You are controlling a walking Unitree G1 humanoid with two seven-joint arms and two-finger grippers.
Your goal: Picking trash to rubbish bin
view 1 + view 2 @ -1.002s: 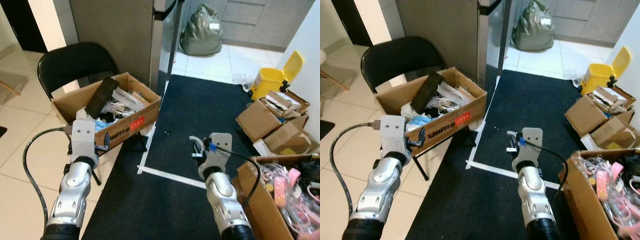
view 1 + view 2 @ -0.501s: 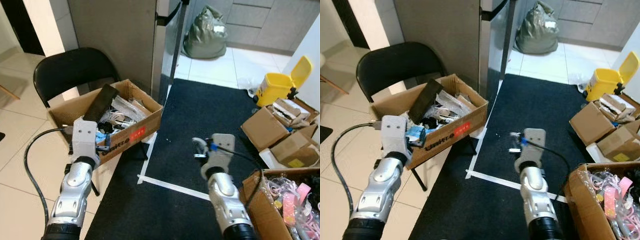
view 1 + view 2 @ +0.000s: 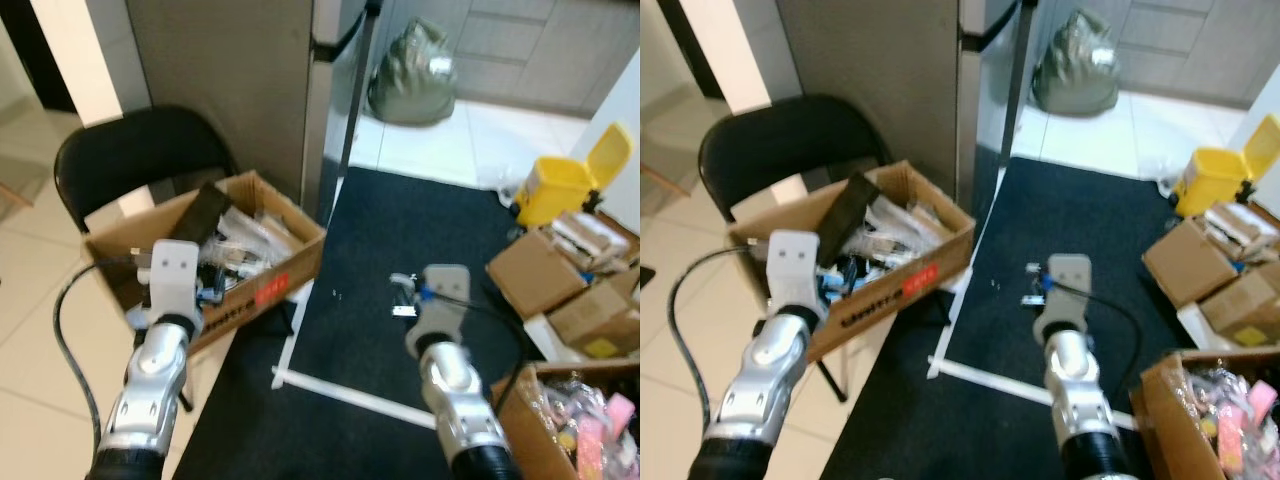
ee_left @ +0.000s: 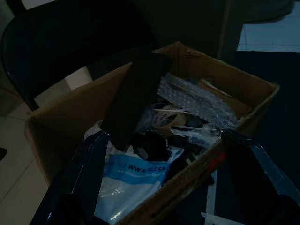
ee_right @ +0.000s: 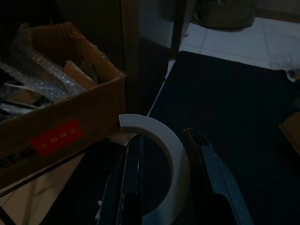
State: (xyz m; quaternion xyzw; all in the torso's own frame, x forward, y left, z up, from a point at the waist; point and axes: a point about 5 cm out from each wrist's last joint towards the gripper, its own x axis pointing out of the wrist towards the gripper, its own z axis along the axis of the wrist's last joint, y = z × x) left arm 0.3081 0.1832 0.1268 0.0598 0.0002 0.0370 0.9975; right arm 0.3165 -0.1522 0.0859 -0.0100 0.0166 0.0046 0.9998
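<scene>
Two grippers, right gripper (image 5: 161,187) gripping white ring (image 5: 166,154)

We see two silver arms built of rounded, glossy metal segments that taper toward the wrists and end in black cuffs near the shoulders. Each wrist carries a flat, pale grey rectangular housing with rounded corners and small dark screw holes on its face. The left arm (image 3: 152,385) trails a thick black cable that loops out from the wrist and down its side; the right arm (image 3: 452,400) has a thinner black cable curving from a blue fitting at the wrist housing. The left gripper (image 4: 164,183) shows long black fingers, dark and glossy in dim light. The right gripper (image 5: 164,183) fingers look black too, perhaps edged with blue.
</scene>
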